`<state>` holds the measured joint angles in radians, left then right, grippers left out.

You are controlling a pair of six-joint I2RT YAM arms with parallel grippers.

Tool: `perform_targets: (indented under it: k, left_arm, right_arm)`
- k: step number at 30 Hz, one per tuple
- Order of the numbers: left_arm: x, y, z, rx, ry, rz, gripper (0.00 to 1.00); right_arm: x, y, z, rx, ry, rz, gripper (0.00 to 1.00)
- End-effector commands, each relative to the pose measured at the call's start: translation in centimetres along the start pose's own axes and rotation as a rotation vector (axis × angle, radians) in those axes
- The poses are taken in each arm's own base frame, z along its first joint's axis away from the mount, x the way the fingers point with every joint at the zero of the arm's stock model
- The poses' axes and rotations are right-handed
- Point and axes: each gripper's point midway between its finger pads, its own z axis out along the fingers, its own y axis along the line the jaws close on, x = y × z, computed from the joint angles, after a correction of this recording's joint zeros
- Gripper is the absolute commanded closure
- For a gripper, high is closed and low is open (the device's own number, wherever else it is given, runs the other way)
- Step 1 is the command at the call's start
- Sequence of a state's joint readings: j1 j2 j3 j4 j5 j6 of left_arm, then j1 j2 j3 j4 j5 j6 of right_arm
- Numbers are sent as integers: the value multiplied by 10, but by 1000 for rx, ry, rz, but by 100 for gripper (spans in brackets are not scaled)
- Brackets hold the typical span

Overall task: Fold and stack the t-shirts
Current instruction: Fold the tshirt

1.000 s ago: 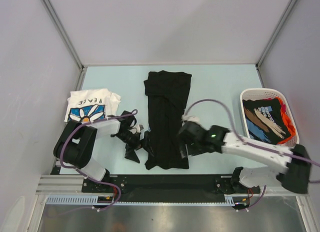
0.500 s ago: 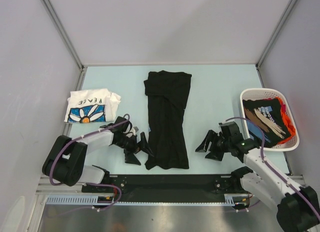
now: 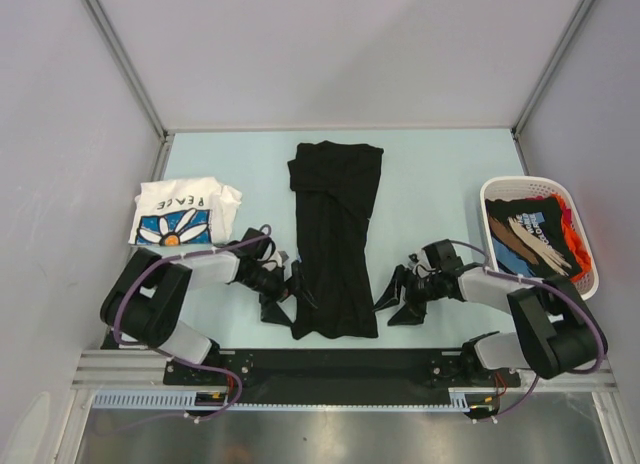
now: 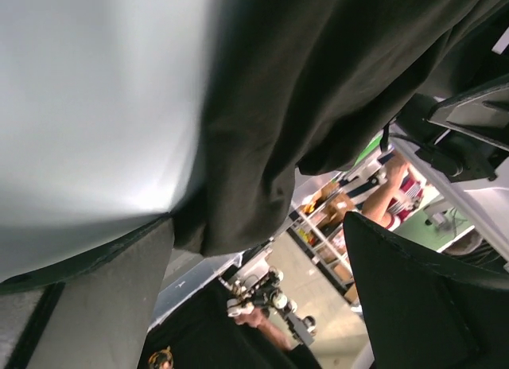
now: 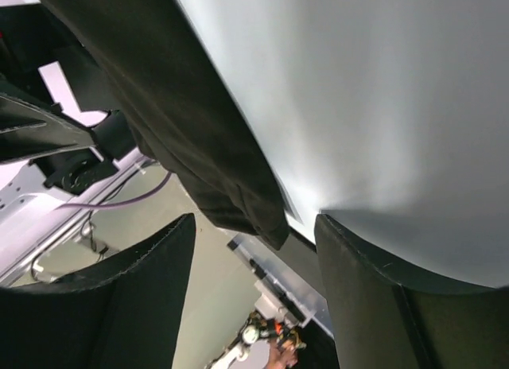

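My right gripper (image 3: 392, 302) has swung back to five o'clock of the mid-table black shirt (image 3: 335, 224), jaws spread but narrowing; left gripper (image 3: 288, 296) gapes at seven. I expect a hem grab.

Robot lab test cell, not a home; pale desk (image 3: 440, 184) boxed in on three sides by plain grey panels (image 3: 340, 54) on aluminium posts (image 3: 120, 59); left arm (image 3: 165, 294) and right arm (image 3: 535, 319) bolted to a metal rail (image 3: 110, 367) along the desk's near edge; purple cabling (image 3: 108, 306) looped along both arms; past that edge the left wrist view shows an open room with metal shelving (image 4: 314, 230) and a person in a striped top (image 4: 395, 186).
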<state>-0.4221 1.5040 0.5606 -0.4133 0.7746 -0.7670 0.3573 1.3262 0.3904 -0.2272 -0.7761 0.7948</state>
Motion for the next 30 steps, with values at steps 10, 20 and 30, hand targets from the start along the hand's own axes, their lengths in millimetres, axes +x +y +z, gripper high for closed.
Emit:
perform_targets:
  k: [10, 20, 30]
  left_arm:
    - [-13, 52, 31, -249, -46, 49, 28]
    - [-7, 64, 34, -280, -19, 19, 64]
    - [-2, 67, 32, -289, -5, 14, 100]
  right_arm:
    - [13, 0, 3, 23, 237, 24, 39]
    - [51, -31, 27, 78, 434, 124, 46]
    - [61, -42, 15, 210, 396, 154, 100]
